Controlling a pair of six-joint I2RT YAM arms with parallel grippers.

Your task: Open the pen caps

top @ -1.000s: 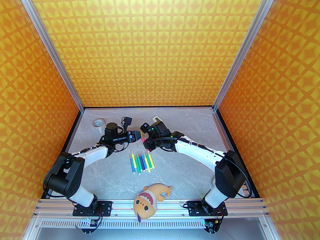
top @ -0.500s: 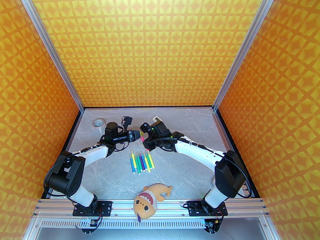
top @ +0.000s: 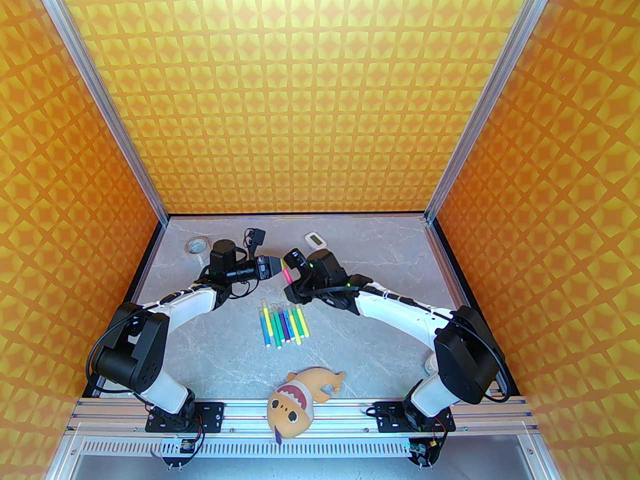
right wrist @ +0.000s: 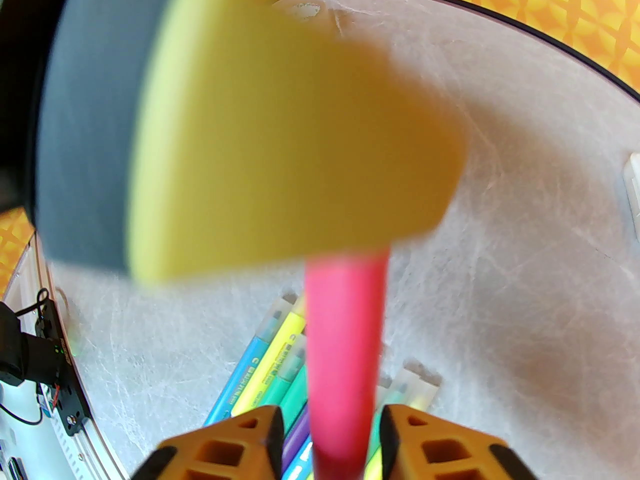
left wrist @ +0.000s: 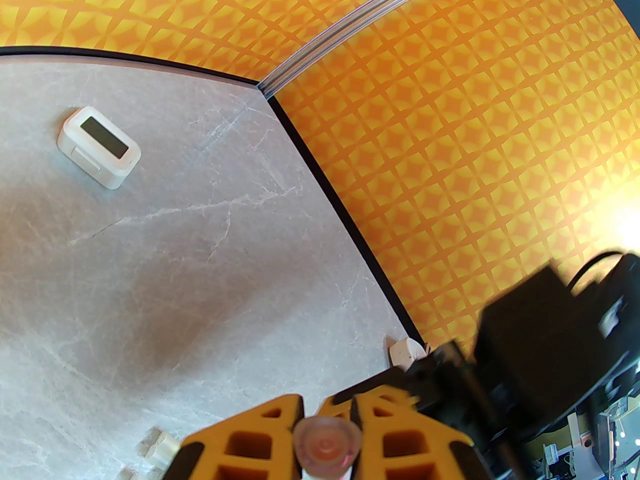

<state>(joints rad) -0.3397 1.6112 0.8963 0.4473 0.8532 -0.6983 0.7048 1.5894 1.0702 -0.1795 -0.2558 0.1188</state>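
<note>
Your left gripper (left wrist: 326, 407) is squeezed shut on the small, pale, see-through cap (left wrist: 327, 445) of the bright pink plastic pen (right wrist: 345, 348). In the left wrist view, the round end of the cap sits right between the two orange fingers (left wrist: 250, 443). It touches both of them, and a bit of pink shows through it.

Your right gripper (right wrist: 330, 413) is around the pink pen's barrel, farther from the cap. Its orange fingers stand a little apart. You can see a thin gap on each side of the barrel, so they are not squeezing it.

From above, the pink pen is up in the air between the two grippers, over the grey marbled table (top: 360, 348). It is tilted, with the cap end toward your left gripper. The cap is still on the pen.

The other slim bright pens (top: 282, 324), yellow, green, blue and purple, lie side by side in a row on the table. They are just on the near side of the grippers. Their pale caps (top: 280, 309) are on the far ends.

A small white clock with a dark screen (left wrist: 98, 147) and a roll of clear tape (top: 197, 244) lie near the back wall. A soft tan fish toy (top: 295, 400) rests at the near edge.
</note>
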